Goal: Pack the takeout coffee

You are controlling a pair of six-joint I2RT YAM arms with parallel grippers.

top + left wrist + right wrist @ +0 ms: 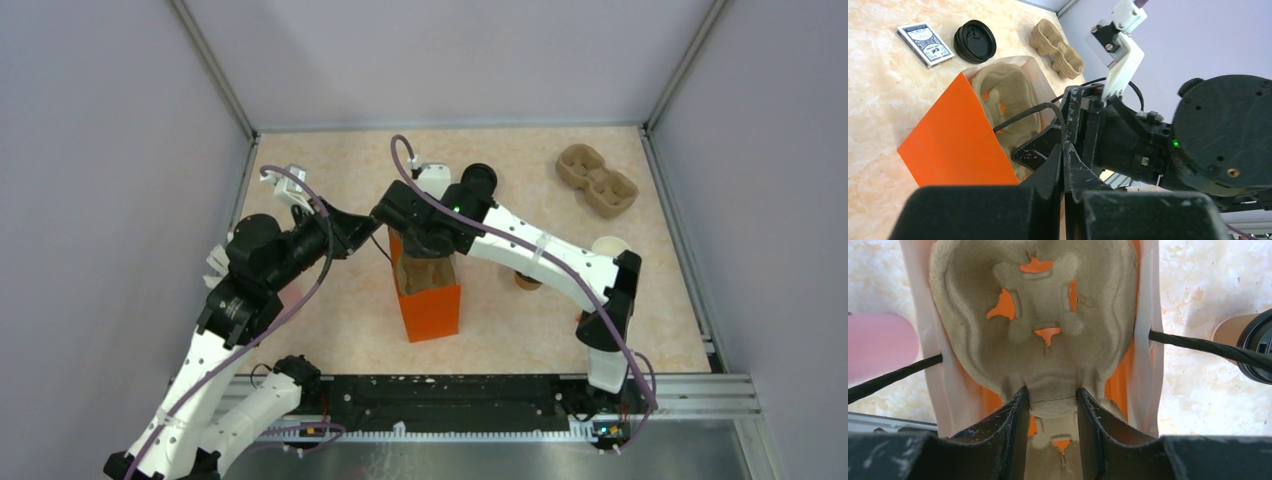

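An orange paper bag (pixel 432 305) stands upright mid-table with a brown pulp carrier (pixel 1038 315) inside it. My right gripper (pixel 1052 392) reaches down into the bag's mouth, shut on the carrier's middle ridge. My left gripper (pixel 1063 147) is at the bag's left rim, jaws pressed together where the black cord handle (pixel 1023 112) runs in. The takeout coffee (pixel 1243 337), a tan cup with a black lid on it, stands on the table just right of the bag. In the top view the takeout coffee (pixel 524 281) is mostly hidden under my right arm.
Spare pulp carriers (pixel 597 180) are stacked at the far right. A white-rimmed paper cup (pixel 610 245) stands by my right elbow. A black lid (pixel 974 41) and a card deck (pixel 925 44) lie beyond the bag. A pink object (pixel 878 345) lies left of the bag.
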